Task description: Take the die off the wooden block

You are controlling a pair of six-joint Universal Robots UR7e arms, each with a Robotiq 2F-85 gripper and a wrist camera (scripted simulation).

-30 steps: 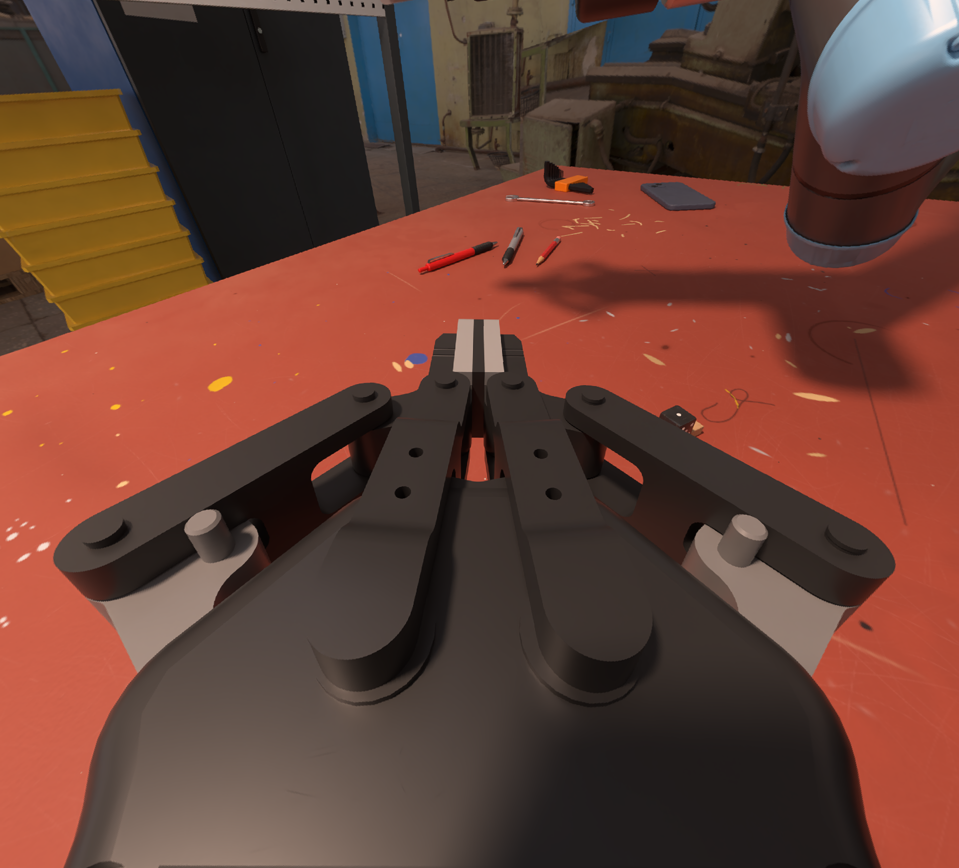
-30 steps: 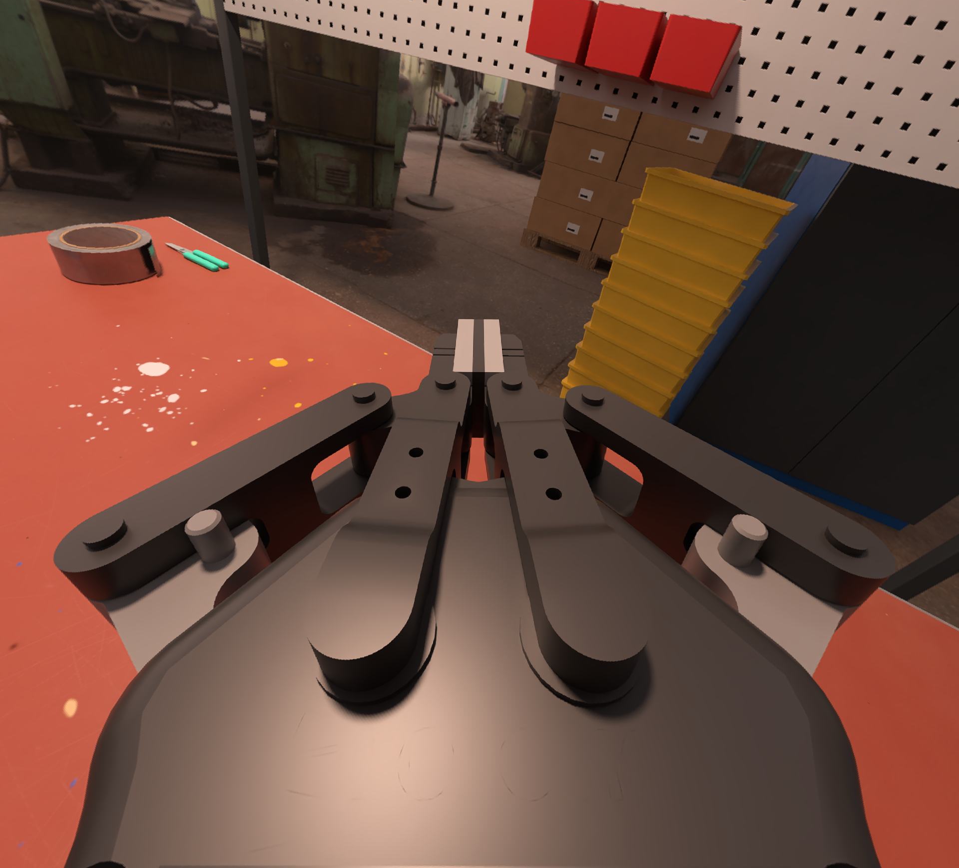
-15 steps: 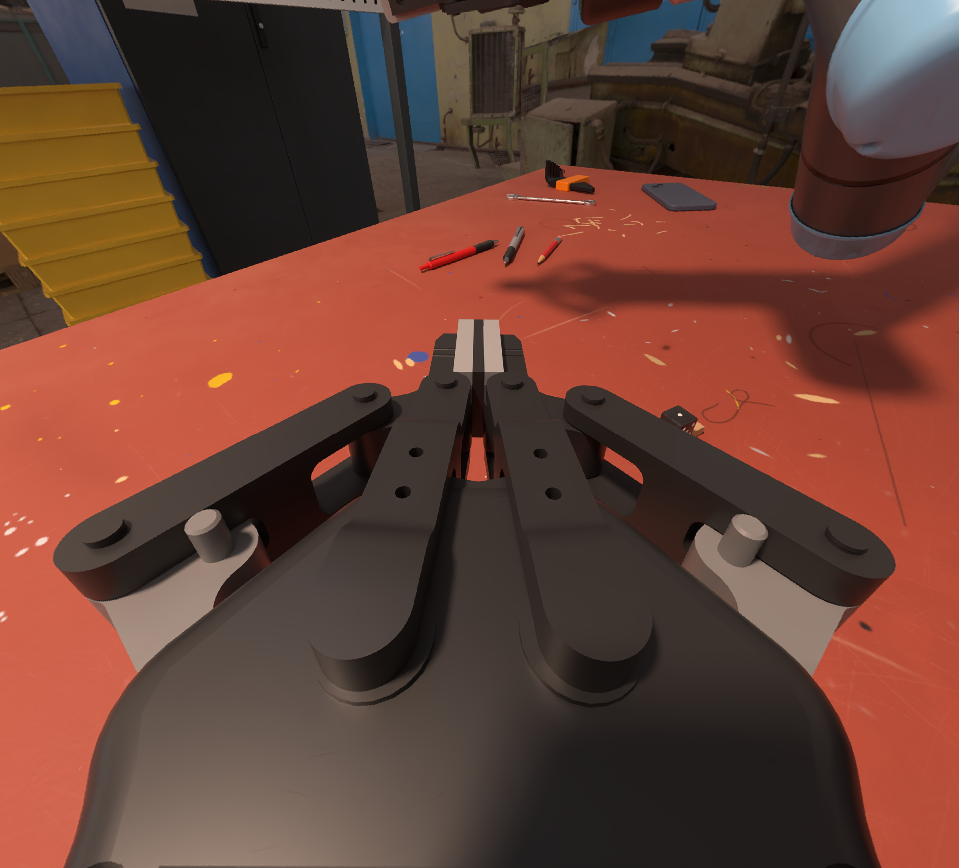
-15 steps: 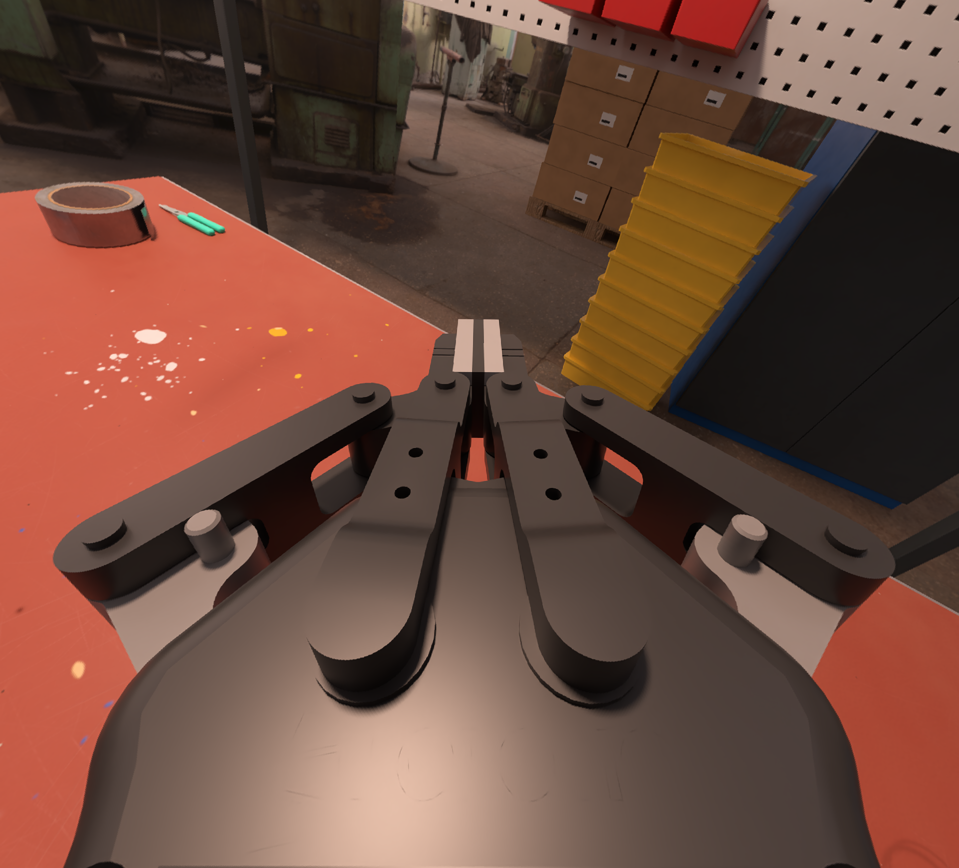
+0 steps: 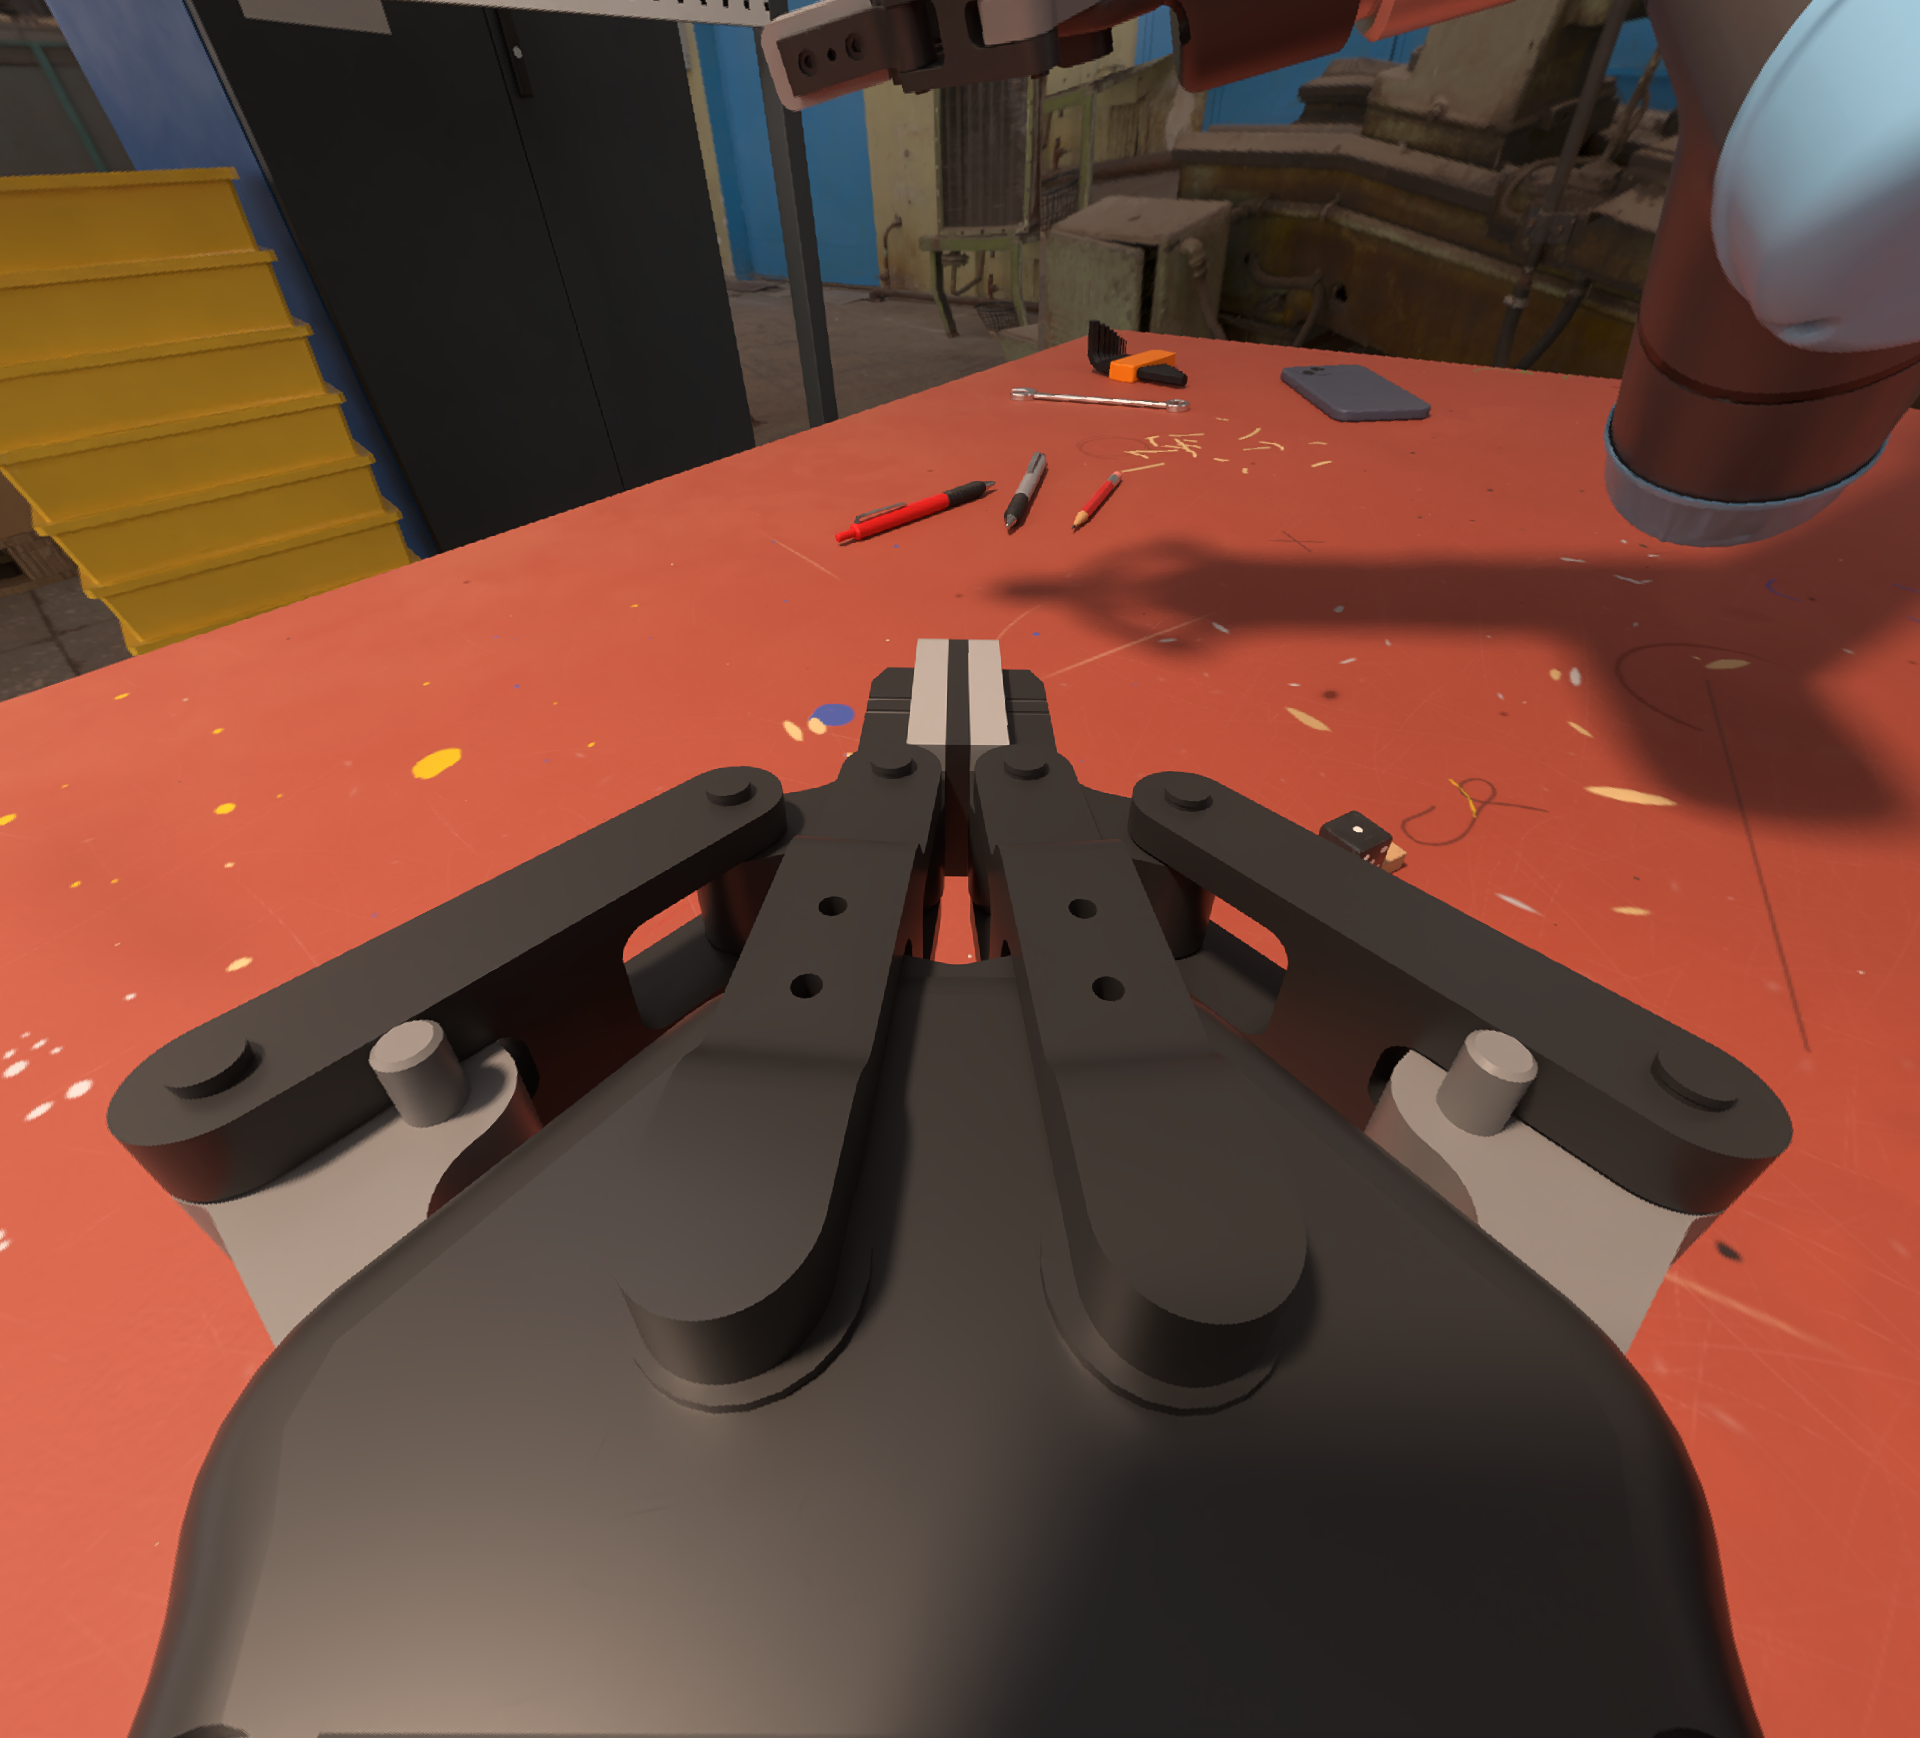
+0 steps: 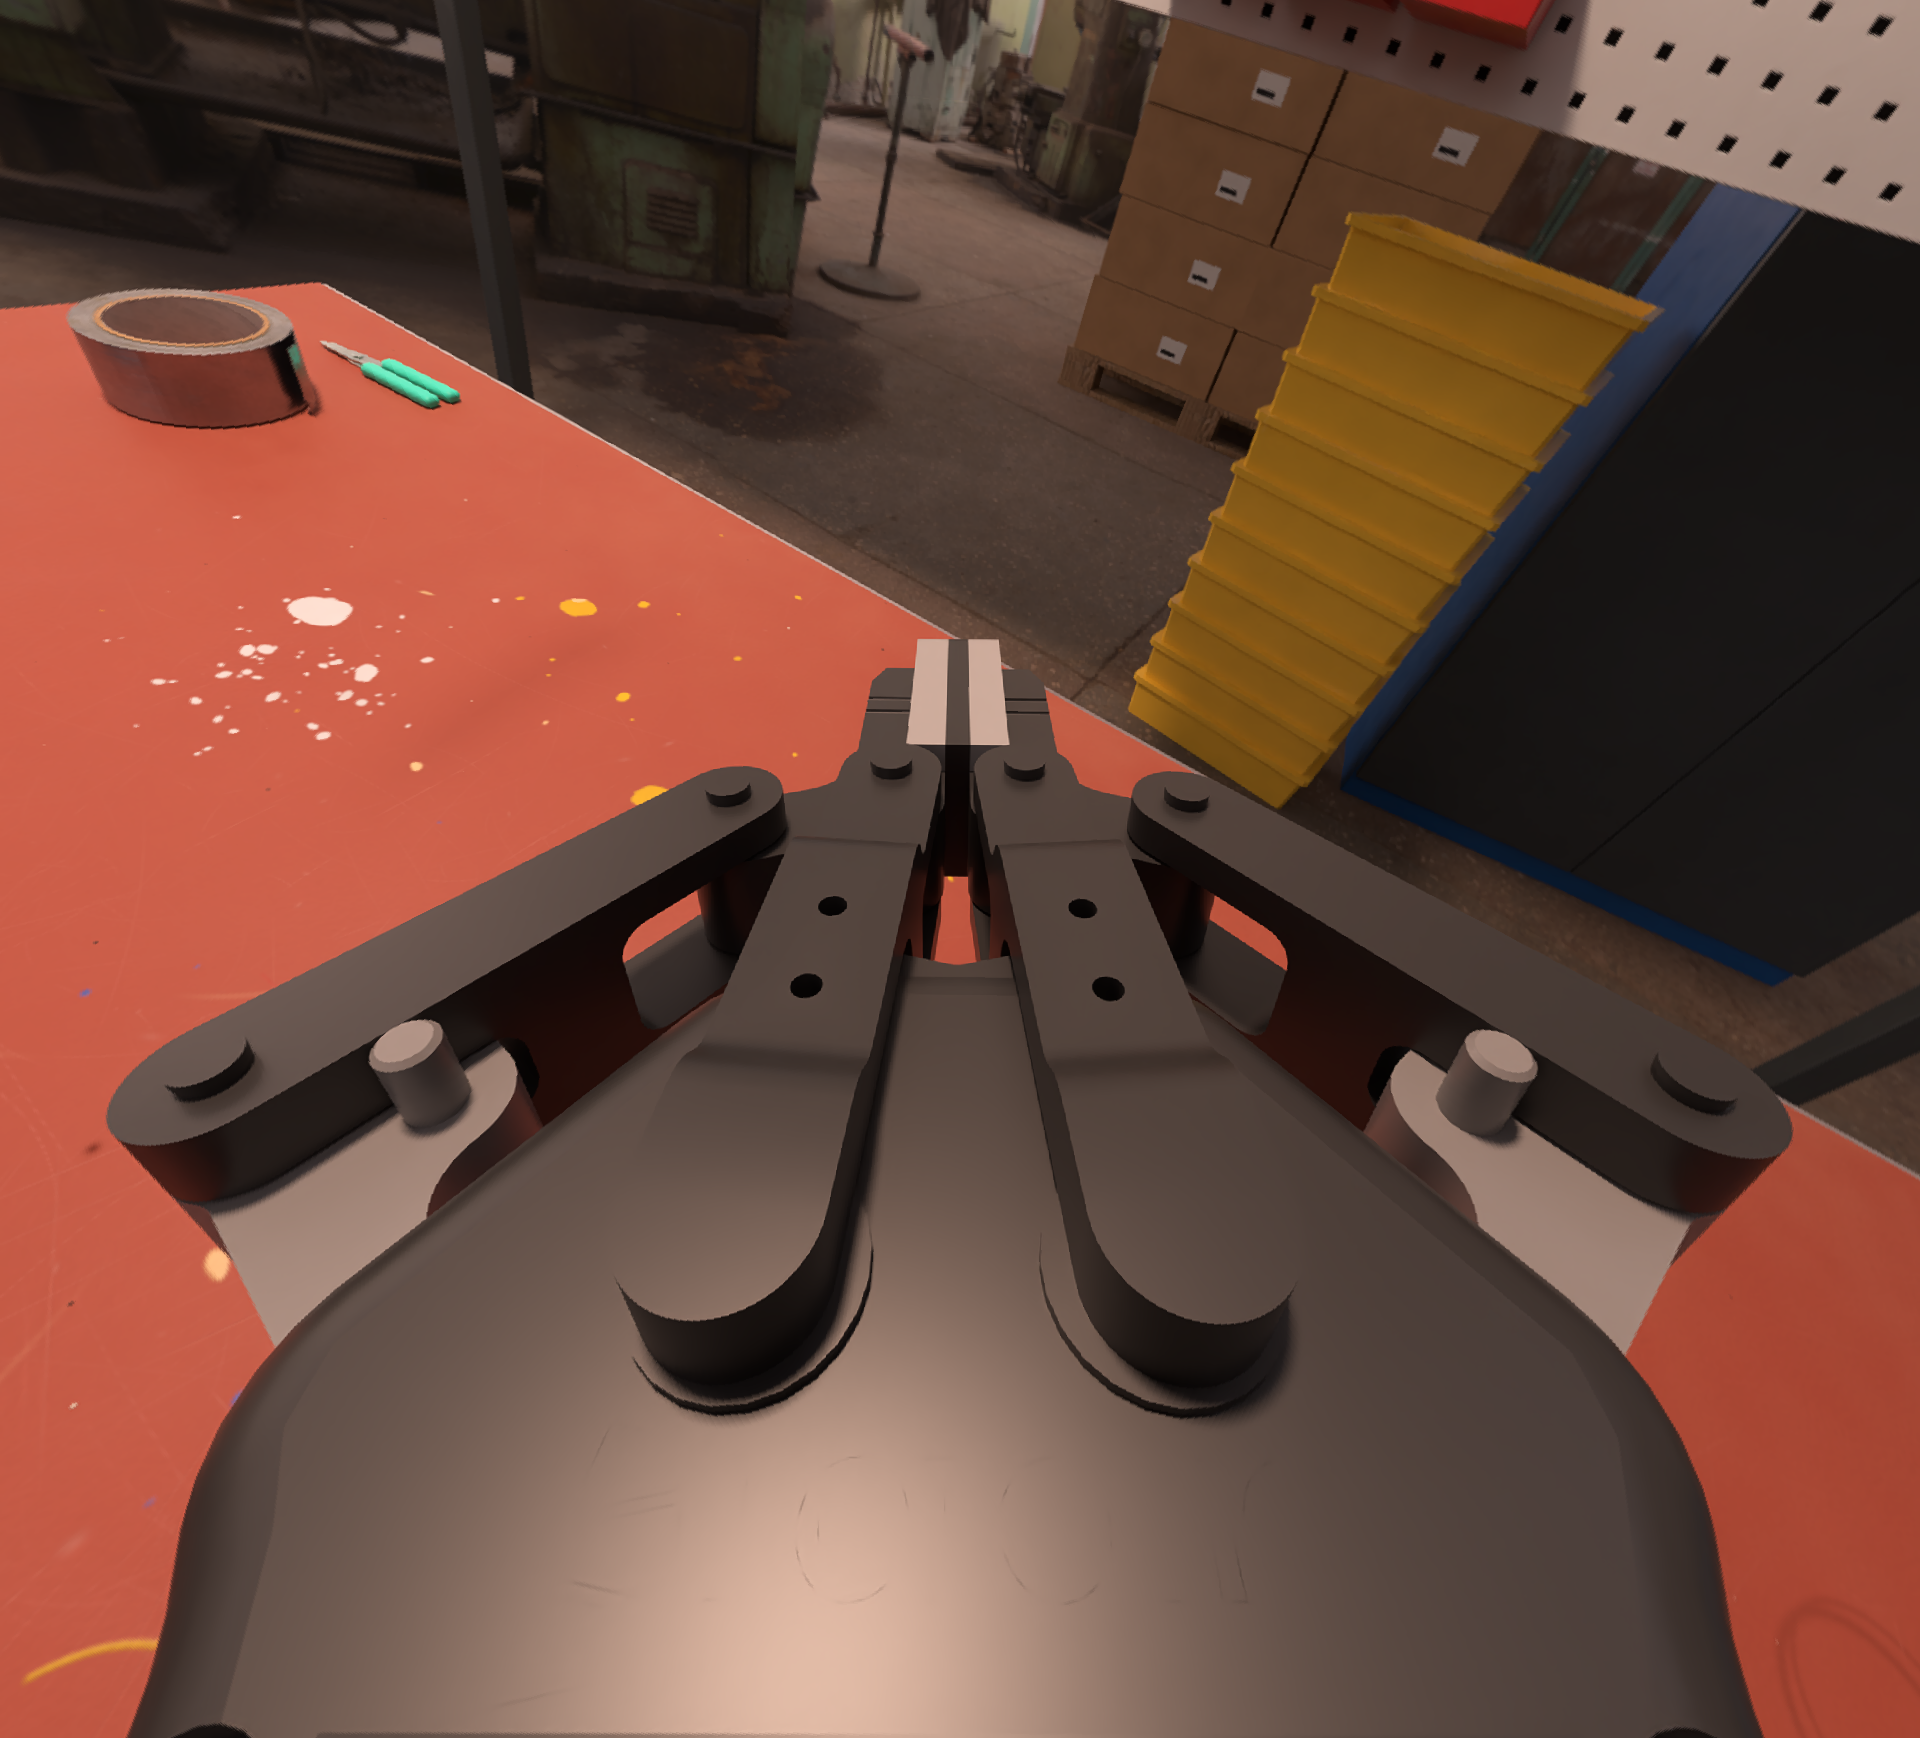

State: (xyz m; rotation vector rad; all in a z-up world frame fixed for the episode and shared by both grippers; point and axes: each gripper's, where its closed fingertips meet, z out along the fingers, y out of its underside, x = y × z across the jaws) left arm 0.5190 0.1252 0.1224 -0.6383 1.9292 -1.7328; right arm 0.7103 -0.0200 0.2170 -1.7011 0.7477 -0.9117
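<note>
- Left pincer (image 5: 957, 689): fingers lying pressed together, gripping nothing, hovering low over the red worktop (image 5: 520, 649).
- Die (image 5: 1354, 833): dark, sitting on a wooden block (image 5: 1393, 853) mostly hidden behind the left pincer's linkage, just right of it.
- Right pincer (image 6: 957, 689): fingers lying together, empty, pointing past the worktop edge toward stacked yellow bins (image 6: 1382, 483).
- Tape roll (image 6: 192, 356) resting at the far corner.
</note>
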